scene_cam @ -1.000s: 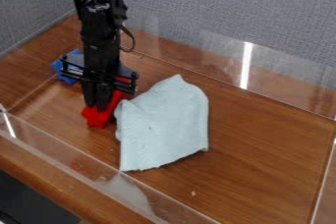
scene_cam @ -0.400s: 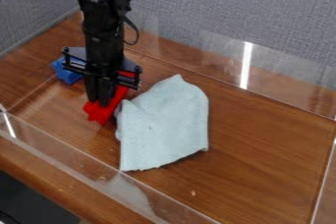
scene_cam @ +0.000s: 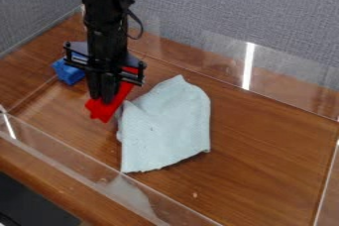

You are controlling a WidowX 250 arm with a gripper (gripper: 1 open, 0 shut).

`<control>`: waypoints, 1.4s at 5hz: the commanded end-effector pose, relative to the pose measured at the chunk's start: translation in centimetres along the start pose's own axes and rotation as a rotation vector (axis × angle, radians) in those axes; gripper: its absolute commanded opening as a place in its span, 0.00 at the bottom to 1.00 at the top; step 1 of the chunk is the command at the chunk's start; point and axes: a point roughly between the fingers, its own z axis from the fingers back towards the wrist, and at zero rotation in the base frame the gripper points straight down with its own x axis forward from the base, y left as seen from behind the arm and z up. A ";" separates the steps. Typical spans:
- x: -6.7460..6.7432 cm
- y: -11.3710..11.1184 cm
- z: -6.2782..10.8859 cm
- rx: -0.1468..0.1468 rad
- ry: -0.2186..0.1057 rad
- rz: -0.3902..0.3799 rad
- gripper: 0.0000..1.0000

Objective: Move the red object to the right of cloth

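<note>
One red object [scene_cam: 106, 103] hangs clenched in your gripper [scene_cam: 109, 89]; lift it clear, carry it over the cloth [scene_cam: 166, 121] beside you; set it beyond.

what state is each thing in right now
pincer: pointing down, shut on the red block
red block: held at its upper end, tilted, left of the cloth
cloth: rumpled, flat on the table
blue cube: resting behind the arm, untouched
</note>
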 end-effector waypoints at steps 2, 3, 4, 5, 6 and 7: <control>0.9 -1.2 3.7 -0.010 -0.105 -0.042 0.00; 0.9 -2.6 5.3 -0.025 -0.133 -0.079 0.00; 0.7 -5.2 6.9 -0.048 -0.159 -0.147 0.00; 0.3 -9.1 6.7 -0.062 -0.161 -0.231 0.00; 0.0 -13.1 5.6 -0.066 -0.151 -0.301 0.00; -0.4 -16.3 4.4 -0.065 -0.141 -0.353 0.00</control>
